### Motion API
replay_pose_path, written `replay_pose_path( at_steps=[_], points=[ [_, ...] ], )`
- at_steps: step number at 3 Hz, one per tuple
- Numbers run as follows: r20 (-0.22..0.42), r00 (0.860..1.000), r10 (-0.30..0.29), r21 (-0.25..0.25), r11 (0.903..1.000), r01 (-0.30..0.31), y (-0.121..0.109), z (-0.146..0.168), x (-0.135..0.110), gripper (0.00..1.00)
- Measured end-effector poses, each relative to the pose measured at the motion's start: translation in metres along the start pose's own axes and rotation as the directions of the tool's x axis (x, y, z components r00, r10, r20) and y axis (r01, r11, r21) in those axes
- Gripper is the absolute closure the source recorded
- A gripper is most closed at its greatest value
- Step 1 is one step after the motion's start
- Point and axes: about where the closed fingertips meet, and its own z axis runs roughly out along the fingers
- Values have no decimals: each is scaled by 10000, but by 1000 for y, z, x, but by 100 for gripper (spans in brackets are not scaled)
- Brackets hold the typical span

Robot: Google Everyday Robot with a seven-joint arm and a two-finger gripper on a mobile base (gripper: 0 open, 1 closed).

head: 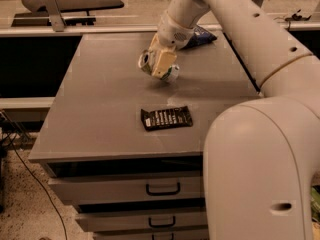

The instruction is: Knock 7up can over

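1. Right in front of me the robot's pale arm fills the lower right and runs off the edge, hiding that corner of the tabletop.
2. Under the tabletop sit grey drawers with dark handles. The lowest one is cut off at the bottom.
3. A flat dark snack packet lies near the front edge, well clear of everything else. I can't read its print.
4. Further back, about mid-tabletop, the end effector is down low and clamped on the 7up can. One beige finger crosses the can's side and the other is hidden behind it.
5. The can is tilted, its silver top towards the left and its lower end just above or touching the tabletop; I can't tell which.
6. At the far edge a blue packet peeks out from behind the arm, partly covered.
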Motion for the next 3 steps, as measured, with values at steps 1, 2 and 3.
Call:
replay_pose_path(
  at_steps=[1,2,3],
  points=[
    [-330,9976,-616,-487,9970,600,10,8,-2,61],
    [-412,9954,-865,-592,9947,840,12,12,-4,38],
    [-458,9939,-1001,-654,9931,970,13,14,-5,15]
  ],
)
